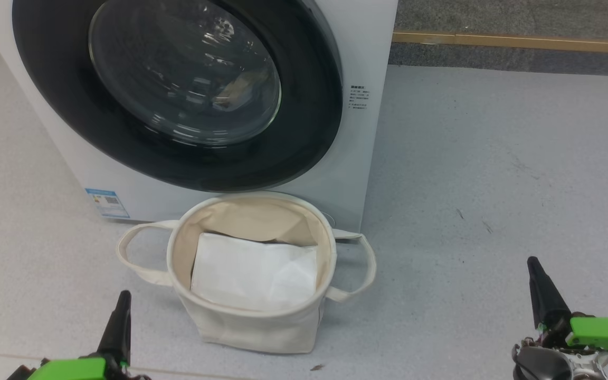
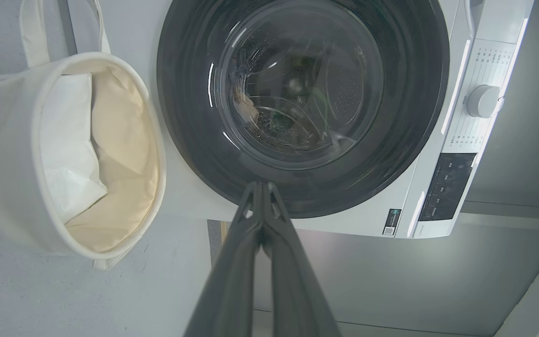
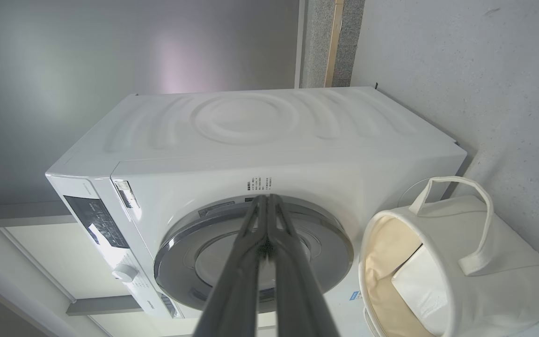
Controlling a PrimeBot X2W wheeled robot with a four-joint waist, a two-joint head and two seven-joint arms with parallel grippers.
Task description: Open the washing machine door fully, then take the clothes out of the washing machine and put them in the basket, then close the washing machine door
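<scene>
The washing machine (image 1: 372, 105) is standing on the grey floor facing the robot, and the washing machine door (image 1: 50, 89) is sitting flush against its front, so the first step of the task is not yet begun. The basket (image 1: 254, 330) is sitting just in front of the machine, right below the door and mouth up, probably so that garments lifted out need only a short drop. A flat white sheet (image 1: 254, 272) is lying in its bottom. Through the domed glass a beige patch is showing dimly, likely part of the clothes (image 1: 240, 89) lying inside the drum (reflections are making it hard to be sure). The left gripper (image 1: 123, 298) and the right gripper (image 1: 533, 264) are hanging low on either side of the basket, well apart from the door. Each has its fingers pressed together on nothing, which looks like a resting pose ahead of the reach for the door's edge.
</scene>
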